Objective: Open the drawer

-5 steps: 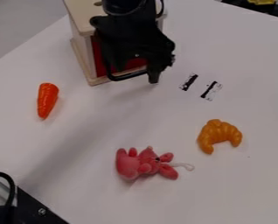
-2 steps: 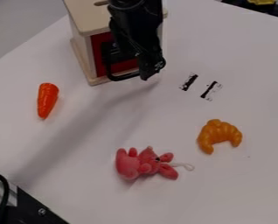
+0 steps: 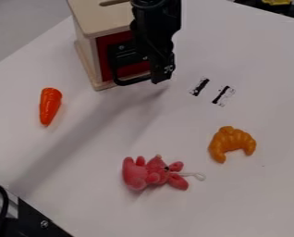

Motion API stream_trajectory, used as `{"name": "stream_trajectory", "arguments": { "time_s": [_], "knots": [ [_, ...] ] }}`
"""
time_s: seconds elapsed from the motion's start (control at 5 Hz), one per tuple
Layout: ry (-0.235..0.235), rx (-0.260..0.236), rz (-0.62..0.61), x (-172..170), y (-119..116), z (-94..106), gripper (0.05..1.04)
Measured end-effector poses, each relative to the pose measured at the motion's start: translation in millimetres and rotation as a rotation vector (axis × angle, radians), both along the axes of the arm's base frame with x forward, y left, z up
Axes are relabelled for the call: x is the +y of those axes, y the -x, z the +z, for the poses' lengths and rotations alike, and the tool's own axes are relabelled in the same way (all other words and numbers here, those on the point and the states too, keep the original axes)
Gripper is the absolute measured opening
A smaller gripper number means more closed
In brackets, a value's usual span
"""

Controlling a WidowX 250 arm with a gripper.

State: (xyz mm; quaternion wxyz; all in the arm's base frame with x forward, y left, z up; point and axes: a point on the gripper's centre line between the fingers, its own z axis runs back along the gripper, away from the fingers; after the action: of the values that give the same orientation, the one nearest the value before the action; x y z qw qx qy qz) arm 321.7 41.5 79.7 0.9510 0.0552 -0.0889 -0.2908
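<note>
Gripper (image 3: 162,77) has slid twd the view's right since the last frames & turned a bit, so more of the red drawer (image 3: 104,56) is in sight. It's now at the right end of the black handle (image 3: 130,82), contact unclear; can't tell if it's open or closed. Drawer looks shut in the wooden box (image 3: 100,21), so IMO hook or grip the handle next, then pull out
</note>
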Motion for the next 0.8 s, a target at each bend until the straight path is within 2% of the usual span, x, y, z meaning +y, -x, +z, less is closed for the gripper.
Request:
{"name": "stream_trajectory", "arguments": {
  "time_s": [0.4,0.8],
  "knots": [
    [-0.043,0.074,-0.020,9.9,-12.7,-23.2,0.997],
    [-0.048,0.116,-0.044,7.1,-13.5,-40.6,0.961]
  ]
}}
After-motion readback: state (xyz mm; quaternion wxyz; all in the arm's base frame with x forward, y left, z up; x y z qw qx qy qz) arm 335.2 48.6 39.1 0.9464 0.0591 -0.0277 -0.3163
